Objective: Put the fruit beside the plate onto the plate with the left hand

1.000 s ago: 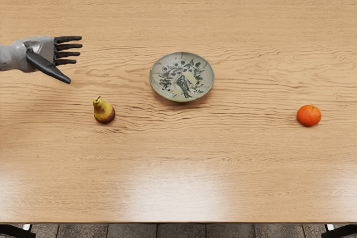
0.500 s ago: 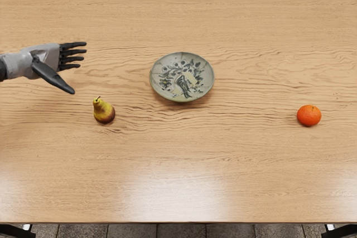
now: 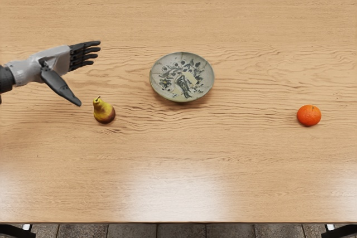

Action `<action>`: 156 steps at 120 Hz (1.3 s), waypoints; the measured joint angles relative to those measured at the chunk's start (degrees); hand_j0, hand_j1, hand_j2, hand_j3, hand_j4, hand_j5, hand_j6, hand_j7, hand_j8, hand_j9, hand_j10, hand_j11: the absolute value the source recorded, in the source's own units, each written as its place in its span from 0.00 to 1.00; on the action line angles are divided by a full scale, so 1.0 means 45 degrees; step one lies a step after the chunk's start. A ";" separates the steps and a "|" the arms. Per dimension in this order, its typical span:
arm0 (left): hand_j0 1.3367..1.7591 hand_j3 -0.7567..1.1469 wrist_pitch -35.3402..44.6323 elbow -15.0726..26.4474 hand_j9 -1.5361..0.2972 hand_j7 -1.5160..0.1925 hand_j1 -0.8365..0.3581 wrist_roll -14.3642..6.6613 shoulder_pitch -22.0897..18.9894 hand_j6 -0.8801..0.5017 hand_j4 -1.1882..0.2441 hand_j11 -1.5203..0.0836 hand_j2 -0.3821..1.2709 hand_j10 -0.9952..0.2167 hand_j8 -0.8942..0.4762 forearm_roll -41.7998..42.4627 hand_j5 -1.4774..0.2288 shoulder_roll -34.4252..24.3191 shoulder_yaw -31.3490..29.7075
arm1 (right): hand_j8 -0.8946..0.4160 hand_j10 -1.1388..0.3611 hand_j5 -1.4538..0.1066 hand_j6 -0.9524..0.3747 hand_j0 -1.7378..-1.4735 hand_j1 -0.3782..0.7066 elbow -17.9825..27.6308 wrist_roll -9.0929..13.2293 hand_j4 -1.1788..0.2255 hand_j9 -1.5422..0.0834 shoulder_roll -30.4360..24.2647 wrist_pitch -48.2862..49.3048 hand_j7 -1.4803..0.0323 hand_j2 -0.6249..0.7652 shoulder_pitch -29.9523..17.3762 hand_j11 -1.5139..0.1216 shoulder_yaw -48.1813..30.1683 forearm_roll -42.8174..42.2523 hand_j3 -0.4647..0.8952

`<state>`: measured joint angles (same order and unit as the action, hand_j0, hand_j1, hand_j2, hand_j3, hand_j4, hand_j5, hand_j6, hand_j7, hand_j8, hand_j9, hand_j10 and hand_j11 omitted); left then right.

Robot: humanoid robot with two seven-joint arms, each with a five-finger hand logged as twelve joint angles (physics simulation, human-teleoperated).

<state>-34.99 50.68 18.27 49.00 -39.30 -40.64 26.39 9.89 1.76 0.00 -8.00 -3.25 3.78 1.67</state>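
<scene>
Robot hand [image 3: 66,62] (left) — nearer the pear [image 3: 104,111]

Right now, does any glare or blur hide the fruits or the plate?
Head view: pale glare lies on the near table, away from every object; the pear, plate and orange look sharp, with small soft shadows; the open left hand is sharp too.
</scene>
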 joint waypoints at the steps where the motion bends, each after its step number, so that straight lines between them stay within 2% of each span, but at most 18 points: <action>1: 0.76 0.40 0.0000 0.0005 0.84 0.89 0.99 0.0077 -0.0005 0.63 0.83 0.95 0.23 0.82 0.65 -0.0010 0.87 -0.0059 -0.0064 | 0.66 0.74 0.91 0.70 0.30 0.06 0.0001 0.0000 0.82 0.93 0.0000 0.0000 0.95 0.45 0.0000 0.90 0.0000 0.0000 0.34; 14: 0.76 0.40 0.0001 0.0028 0.84 0.89 0.99 0.0672 -0.0069 0.64 0.83 0.95 0.23 0.82 0.65 -0.0006 0.87 -0.0295 -0.0598 | 0.66 0.74 0.91 0.70 0.30 0.06 0.0001 0.0002 0.82 0.93 0.0000 0.0000 0.95 0.45 0.0000 0.90 0.0000 -0.0001 0.34; 33: 0.76 0.40 0.0002 0.0036 0.84 0.89 0.99 0.0913 -0.0225 0.63 0.83 0.95 0.23 0.82 0.65 0.0854 0.87 -0.0218 -0.1175 | 0.66 0.74 0.91 0.70 0.30 0.06 -0.0001 0.0001 0.82 0.93 0.0000 0.0000 0.95 0.45 0.0000 0.90 0.0000 -0.0001 0.34; 62: 0.76 0.40 0.0003 0.0013 0.84 0.89 0.99 0.0954 -0.0580 0.64 0.83 0.95 0.23 0.82 0.65 0.1842 0.87 0.0044 -0.1456 | 0.66 0.74 0.91 0.70 0.30 0.06 0.0003 0.0003 0.82 0.93 0.0000 0.0000 0.95 0.45 0.0000 0.90 0.0000 -0.0001 0.34; 103: 0.76 0.40 0.0002 -0.0032 0.84 0.89 0.99 0.0923 -0.0772 0.64 0.83 0.95 0.23 0.82 0.65 0.2007 0.87 0.0899 -0.1794 | 0.66 0.74 0.91 0.70 0.30 0.06 0.0000 0.0000 0.82 0.93 0.0000 0.0000 0.95 0.45 0.0000 0.90 0.0000 -0.0001 0.34; 156: 0.76 0.40 0.0002 -0.1698 0.84 0.89 0.99 0.0900 -0.0772 0.64 0.83 0.95 0.23 0.82 0.65 0.1896 0.87 0.1722 -0.1859 | 0.66 0.74 0.91 0.70 0.30 0.06 -0.0001 0.0000 0.82 0.93 0.0000 0.0000 0.95 0.45 0.0000 0.90 0.0000 -0.0002 0.34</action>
<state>-34.98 43.04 22.33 45.52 -30.77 -32.89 18.02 9.88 1.76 0.00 -8.00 -3.25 3.78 1.66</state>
